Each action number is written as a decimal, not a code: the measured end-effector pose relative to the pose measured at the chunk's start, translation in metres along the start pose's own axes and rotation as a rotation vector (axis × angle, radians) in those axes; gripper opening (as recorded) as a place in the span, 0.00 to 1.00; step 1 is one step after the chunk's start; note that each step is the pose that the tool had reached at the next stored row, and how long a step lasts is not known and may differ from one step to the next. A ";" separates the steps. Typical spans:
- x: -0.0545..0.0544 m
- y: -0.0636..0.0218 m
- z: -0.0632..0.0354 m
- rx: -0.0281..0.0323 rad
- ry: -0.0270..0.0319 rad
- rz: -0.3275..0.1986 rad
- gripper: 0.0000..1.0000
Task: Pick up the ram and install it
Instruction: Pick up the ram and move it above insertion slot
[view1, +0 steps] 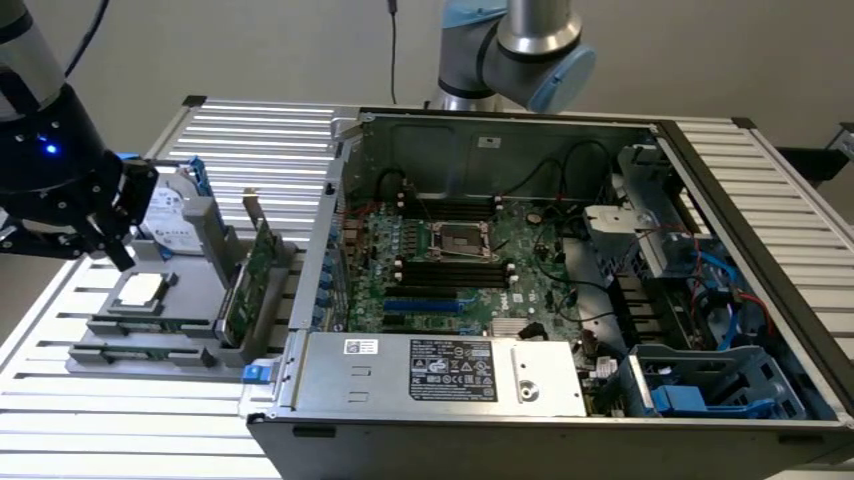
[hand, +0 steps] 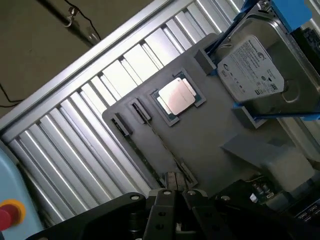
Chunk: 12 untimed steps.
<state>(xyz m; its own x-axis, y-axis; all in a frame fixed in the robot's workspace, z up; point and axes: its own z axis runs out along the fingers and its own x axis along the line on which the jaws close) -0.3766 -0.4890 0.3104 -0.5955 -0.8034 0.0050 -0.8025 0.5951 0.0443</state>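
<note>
While shut, gripper (hand: 175, 181) near ram (hand: 161, 143).

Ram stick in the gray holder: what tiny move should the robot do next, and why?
Probably open the jaws. The gripper hovers over the gray holder with jaws shut and empty, while the ram stands on edge in its slot; shut jaws could not straddle it.

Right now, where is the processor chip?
At the exterior view's left, the processor chip lies on the gray tray, beside the hard drive, outside the computer case.
</note>
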 end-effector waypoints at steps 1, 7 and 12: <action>0.000 0.0000 0.0002 0.0001 0.0009 -0.018 0.11; 0.000 -0.0001 0.0017 0.0006 0.0056 -0.126 0.11; 0.000 -0.0001 0.0024 0.0011 0.0099 -0.217 0.11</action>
<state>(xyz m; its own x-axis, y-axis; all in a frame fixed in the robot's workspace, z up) -0.3766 -0.4890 0.3080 -0.4081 -0.9129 0.0053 -0.9119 0.4079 0.0443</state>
